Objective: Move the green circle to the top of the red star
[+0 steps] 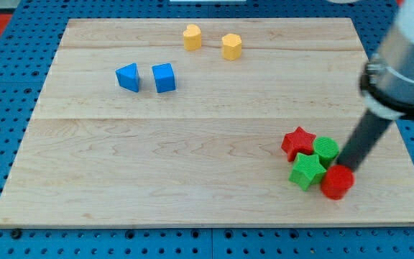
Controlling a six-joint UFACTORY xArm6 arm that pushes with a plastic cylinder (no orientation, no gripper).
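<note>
A: Green circle (327, 150) — where, relative to my tip (343, 167)?

B: Just to the tip's left and slightly farther. The rod leans down from the upper right, and its dark shaft passes just right of the circle, whose right edge is in view. Whether tip and circle touch, cannot tell.

A: Jaws?

B: No jaws on this arm; it ends in a plain rod, nothing gripped. The very end sits against the far side of the red round block (337, 182), which covers the actual contact point.

A: And the red star (298, 142)?

B: Left of the green circle, touching it or nearly. The green star (307, 170) lies nearer than both, tucked under the red star and pressed against the red round block on its right. All four form one tight cluster at the near right of the wooden board (157, 180).

A: Farther out?

B: Two blue blocks, far left: a wedge-like one (129, 77) and a squarer one (164, 78), exact shapes unclear. Two yellow blocks, far centre (192, 37) and (231, 46), outlines hard to make out. The arm's pale body (408, 57) is cut off at the right edge.
</note>
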